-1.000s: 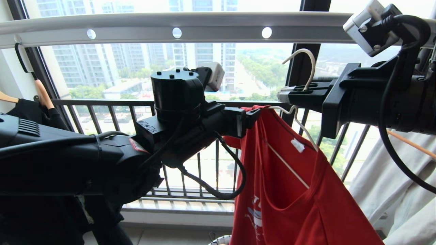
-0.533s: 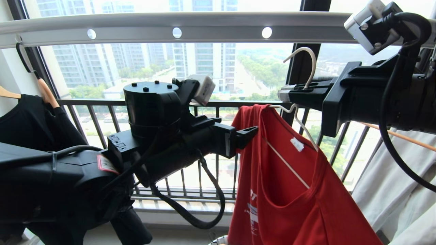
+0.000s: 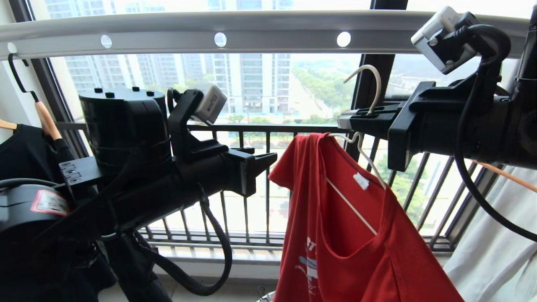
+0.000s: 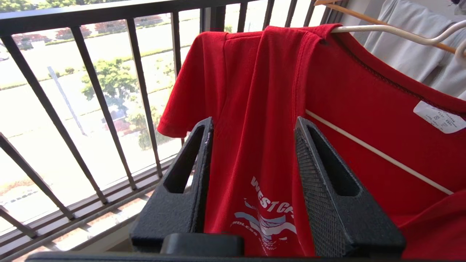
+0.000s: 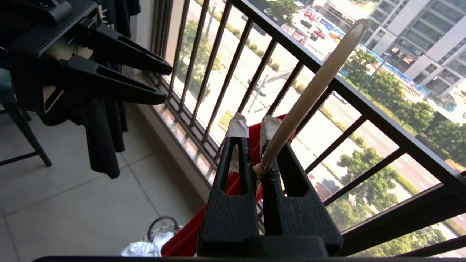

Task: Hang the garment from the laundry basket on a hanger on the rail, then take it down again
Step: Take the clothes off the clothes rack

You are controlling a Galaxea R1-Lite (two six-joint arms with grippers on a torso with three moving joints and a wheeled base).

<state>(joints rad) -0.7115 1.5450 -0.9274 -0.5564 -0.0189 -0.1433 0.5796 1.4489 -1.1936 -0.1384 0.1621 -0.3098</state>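
Note:
The red garment [image 3: 335, 209] hangs on the thin white hanger [image 3: 374, 84], with one shoulder bunched near its neck. My right gripper [image 3: 342, 121] is shut on the hanger's stem just under the hook, which sits below the grey rail [image 3: 251, 40] without touching it. In the right wrist view the stem [image 5: 309, 94] rises from between the taped fingertips of the right gripper [image 5: 253, 122]. My left gripper [image 3: 264, 154] stands open a short way left of the garment's sleeve, holding nothing. In the left wrist view the garment [image 4: 255, 91] hangs just beyond that gripper [image 4: 253, 120]. The laundry basket [image 5: 162, 222] stands on the floor below.
A black shirt [image 3: 25, 151] on a wooden hanger hangs from the rail at far left. White cloth [image 3: 495, 251] hangs at far right. The dark balcony railing [image 3: 251, 128] runs behind everything. A white garment [image 5: 145, 249] lies in the basket.
My left gripper has come off the garment's shoulder and drawn back to the left, its jaws now narrower. The right gripper has kept the hanger where it was.

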